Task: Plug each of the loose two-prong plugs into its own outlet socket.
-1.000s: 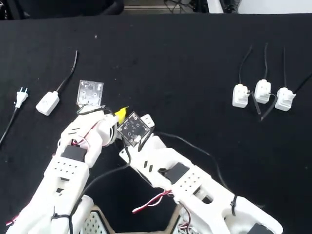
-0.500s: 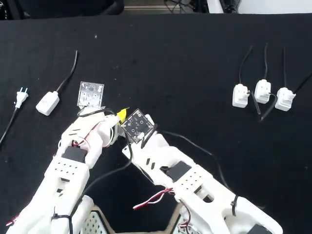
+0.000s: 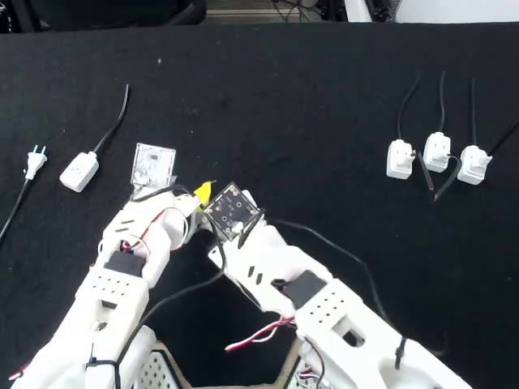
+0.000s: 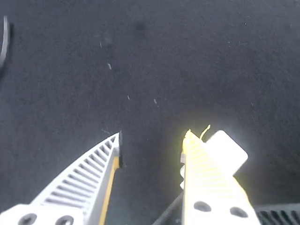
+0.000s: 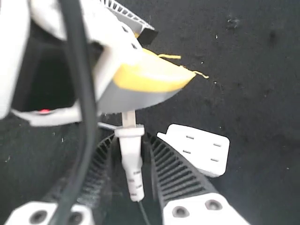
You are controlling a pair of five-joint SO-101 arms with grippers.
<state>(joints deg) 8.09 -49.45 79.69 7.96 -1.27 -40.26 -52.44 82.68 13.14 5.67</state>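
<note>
My right gripper [image 5: 130, 143] is shut on a white two-prong plug [image 5: 130, 157], its thin cable trailing back between the fingers. A white outlet socket [image 5: 199, 147] lies on the black table just beside the plug's tip. My left gripper [image 4: 152, 140] stands open with nothing between its fingers, and the same socket [image 4: 227, 152] shows just outside its yellow finger [image 4: 201, 173]. That yellow finger [image 5: 150, 77] hangs right over the held plug. In the high view both grippers meet left of centre, by the yellow fingertip [image 3: 201, 192] and the socket [image 3: 246, 197].
At the far left lie a loose plug [image 3: 34, 160] on a dark cable and a white socket [image 3: 79, 171] with its cord. Three white sockets [image 3: 436, 151] holding cords sit in a row at the right. Black table [image 3: 284, 97] stretches behind.
The right arm has edged slightly to the right, and the left arm has come down a little. The right gripper keeps its hold on the plug.
</note>
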